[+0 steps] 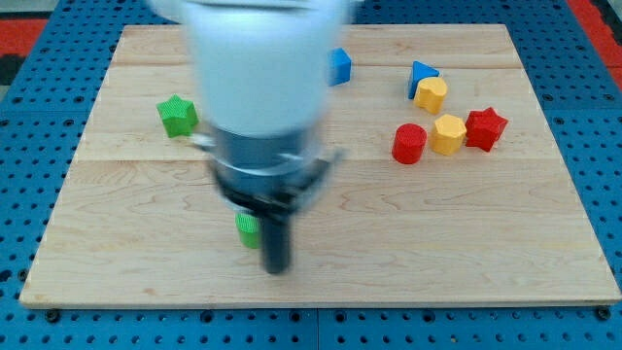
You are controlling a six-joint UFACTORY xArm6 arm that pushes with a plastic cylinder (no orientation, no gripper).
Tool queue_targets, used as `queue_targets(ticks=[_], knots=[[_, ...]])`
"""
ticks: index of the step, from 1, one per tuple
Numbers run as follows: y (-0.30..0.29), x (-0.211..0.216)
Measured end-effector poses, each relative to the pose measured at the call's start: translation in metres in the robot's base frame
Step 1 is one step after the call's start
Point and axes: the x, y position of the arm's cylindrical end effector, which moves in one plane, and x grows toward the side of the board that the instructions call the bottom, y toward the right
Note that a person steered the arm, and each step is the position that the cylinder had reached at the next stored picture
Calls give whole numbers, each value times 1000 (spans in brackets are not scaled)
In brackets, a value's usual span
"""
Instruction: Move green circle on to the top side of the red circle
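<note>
The green circle (pixel 247 229) sits at the lower left-centre of the wooden board, partly hidden behind my rod. My tip (pixel 278 268) is just to the view's right of it and slightly below, close to it or touching; blur hides which. The red circle (pixel 409 143) stands at the right, far from the green circle and the tip. My arm is motion-blurred.
A green star (pixel 177 115) is at the left. A blue block (pixel 338 66) is at top centre. A blue triangle (pixel 420 73), two yellow blocks (pixel 431 95) (pixel 448 134) and a red star (pixel 485 128) cluster beside the red circle. The board's bottom edge (pixel 321 301) is near the tip.
</note>
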Motion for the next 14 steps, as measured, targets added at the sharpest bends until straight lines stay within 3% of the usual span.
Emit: queue_targets(ticks=[1, 2, 3, 4, 5, 6, 8, 9, 10, 12, 13, 14], knots=[[1, -45], [-4, -35], [-52, -29], [-32, -73], [38, -108], [46, -113], [8, -149], [-54, -146], [-76, -167], [19, -195], [80, -181], [68, -188]])
